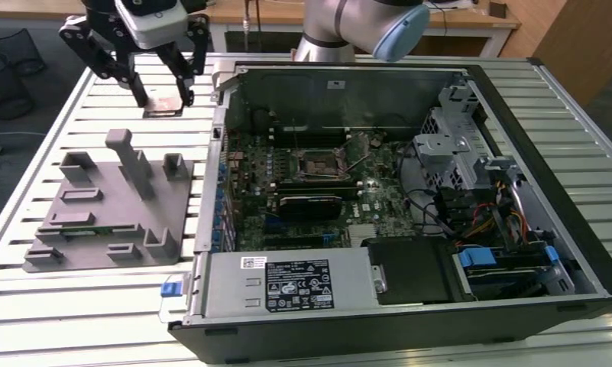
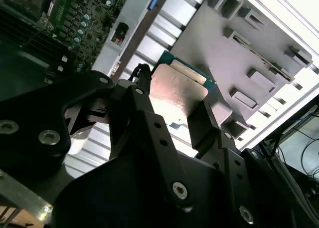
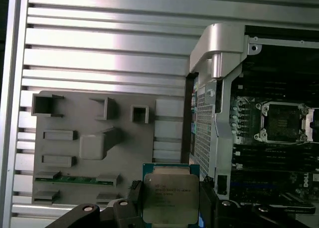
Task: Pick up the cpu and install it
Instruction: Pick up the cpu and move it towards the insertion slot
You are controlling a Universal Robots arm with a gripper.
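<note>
My gripper (image 1: pixel 165 100) hangs above the slatted table, beyond the grey fixture and just off the open computer case's far corner on the exterior view's left. It is shut on the cpu (image 1: pixel 167 105), a small flat square chip with a shiny metal top. Both wrist views show the cpu (image 2: pixel 180 88) (image 3: pixel 169 198) pinched by its opposite edges between the black fingers (image 2: pixel 142 96), its thin green rim showing. The empty square cpu socket (image 1: pixel 316 163) (image 3: pixel 282 121) sits on the motherboard inside the case, apart from the gripper.
A grey moulded fixture (image 1: pixel 86 222) (image 3: pixel 124 148) with upright posts lies on the slatted table (image 1: pixel 40 138), a green-edged stick (image 3: pixel 75 178) in one slot. The case wall (image 1: pixel 212 153) stands between fixture and motherboard. Drive cage and cables (image 1: pixel 469 183) fill the case's other side.
</note>
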